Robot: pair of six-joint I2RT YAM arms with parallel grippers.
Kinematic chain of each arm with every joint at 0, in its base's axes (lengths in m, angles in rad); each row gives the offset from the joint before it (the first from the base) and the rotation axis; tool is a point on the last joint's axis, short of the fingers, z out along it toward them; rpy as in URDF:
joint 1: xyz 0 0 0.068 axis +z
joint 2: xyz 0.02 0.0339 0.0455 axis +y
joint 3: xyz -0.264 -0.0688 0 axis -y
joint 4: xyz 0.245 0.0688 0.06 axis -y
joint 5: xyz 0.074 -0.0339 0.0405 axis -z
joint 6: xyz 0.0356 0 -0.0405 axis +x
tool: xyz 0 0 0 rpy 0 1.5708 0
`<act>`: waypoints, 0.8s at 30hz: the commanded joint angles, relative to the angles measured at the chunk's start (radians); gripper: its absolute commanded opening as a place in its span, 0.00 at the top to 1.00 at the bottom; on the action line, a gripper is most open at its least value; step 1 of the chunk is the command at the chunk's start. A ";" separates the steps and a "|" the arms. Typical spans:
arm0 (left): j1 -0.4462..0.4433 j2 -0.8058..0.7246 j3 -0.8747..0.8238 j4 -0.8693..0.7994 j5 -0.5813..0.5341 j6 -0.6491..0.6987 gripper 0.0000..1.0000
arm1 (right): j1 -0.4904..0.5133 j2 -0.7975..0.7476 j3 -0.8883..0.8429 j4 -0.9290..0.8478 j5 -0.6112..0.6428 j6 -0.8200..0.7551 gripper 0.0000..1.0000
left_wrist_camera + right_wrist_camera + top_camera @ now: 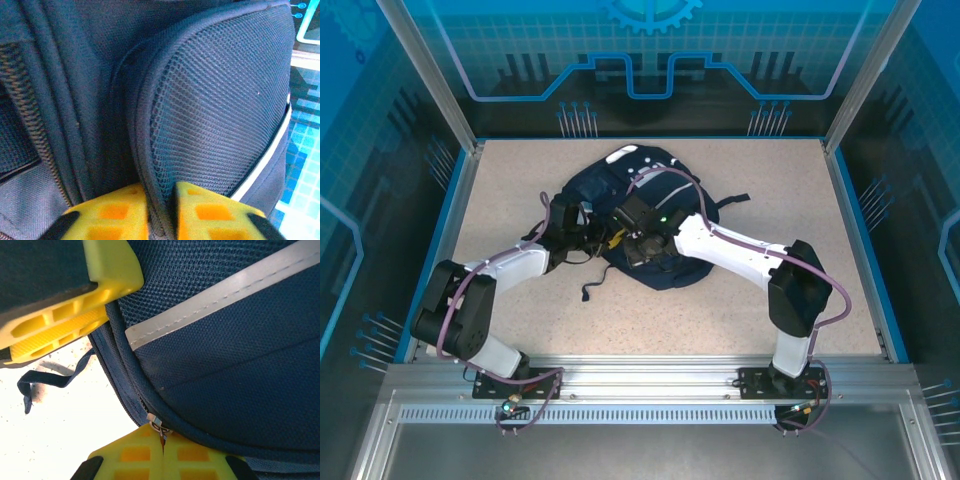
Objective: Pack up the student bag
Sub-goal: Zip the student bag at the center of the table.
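**Item: bag, packing under way**

- Left gripper [161, 212]: clenched on a piped fabric edge of the bag [610, 180]. One yellow finger sits on each side of the seam below the mesh panel [215, 110].
- Right gripper [162, 457]: pinched tight, with the zip pull [158, 426] caught at its fingertips. It is at the edge of the bag, just beside the left gripper.
- Strap [50, 380]: loose, trailing on the table [750, 200] beside the near end.
- Bag, position: flat on the middle of the table, under both grippers.
- Bag, axis: long axis runs near to far. The top end with the white patches [625, 155] points at the far edge, and the bottom end points towards the arms. The stripe [225, 292] runs across the fabric above the zip.
- Progress: no loose articles lie on the table, so loading appears to be either finished or not yet set out. Work is at the zip, one gripper bracing the fabric and the other on the pull.
- Not determinable: whether the zip is being opened or closed, and what the bag holds.
- Left to do, as judged: run the pull along its track, then let go on both sides.
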 commanded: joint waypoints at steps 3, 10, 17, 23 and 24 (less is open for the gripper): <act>0.001 -0.004 0.014 -0.100 -0.093 0.071 1.00 | 0.000 -0.067 0.009 -0.062 0.093 -0.082 1.00; 0.032 0.005 0.025 -0.134 -0.099 0.134 1.00 | -0.088 -0.210 -0.166 -0.046 0.197 -0.258 1.00; 0.044 0.031 0.104 -0.199 -0.098 0.205 1.00 | -0.183 -0.205 -0.123 -0.067 0.176 -0.270 1.00; 0.102 0.097 0.230 -0.273 -0.082 0.307 1.00 | -0.108 -0.194 -0.090 -0.010 -0.071 -0.289 1.00; 0.115 0.113 0.261 -0.298 -0.082 0.331 1.00 | -0.087 -0.190 -0.085 0.008 -0.114 -0.287 1.00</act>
